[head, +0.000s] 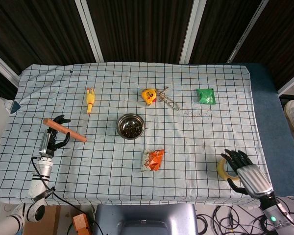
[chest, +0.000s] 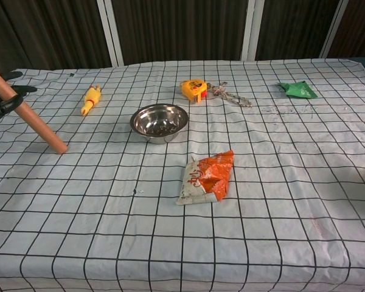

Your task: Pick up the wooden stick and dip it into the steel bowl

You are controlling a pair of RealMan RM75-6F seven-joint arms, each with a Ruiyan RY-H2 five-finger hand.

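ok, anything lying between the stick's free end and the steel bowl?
Nothing. In both views only bare checked cloth lies between the wooden stick, held by the left hand, and the steel bowl. The rubber chicken sits farther back, off that line.

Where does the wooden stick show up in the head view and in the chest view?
Head view: the wooden stick is at the left of the table, held by the left robot hand, left of the steel bowl.
Chest view: the wooden stick slants in from the left edge, its tip down near the cloth, left of the steel bowl.
Shared landmark: the yellow rubber chicken, just beyond the stick.
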